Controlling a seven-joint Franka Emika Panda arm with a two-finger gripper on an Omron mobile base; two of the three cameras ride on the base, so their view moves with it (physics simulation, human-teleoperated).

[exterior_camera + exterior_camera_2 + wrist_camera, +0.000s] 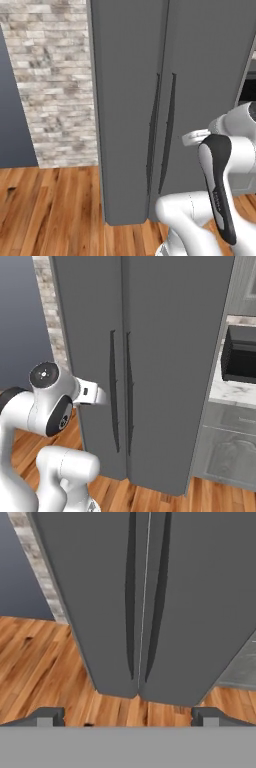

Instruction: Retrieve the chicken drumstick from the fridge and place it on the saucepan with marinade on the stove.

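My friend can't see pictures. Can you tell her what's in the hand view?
A tall grey fridge with both doors shut and two thin handles side by side. It stands on a wood floor, and the open hand is held back from it.

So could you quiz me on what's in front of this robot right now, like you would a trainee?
1. True or false: both doors of the fridge are closed.
2. What stands on the counter to the right of the fridge in the right base view? A) a kettle B) a black microwave C) a fruit bowl
3. Fill in: the robot's fingers stand ____, holding nothing.

Key:
1. True; the two handles sit side by side at the closed seam.
2. B, the microwave.
3. Open; the gripper faces the fridge across the wooden floor.
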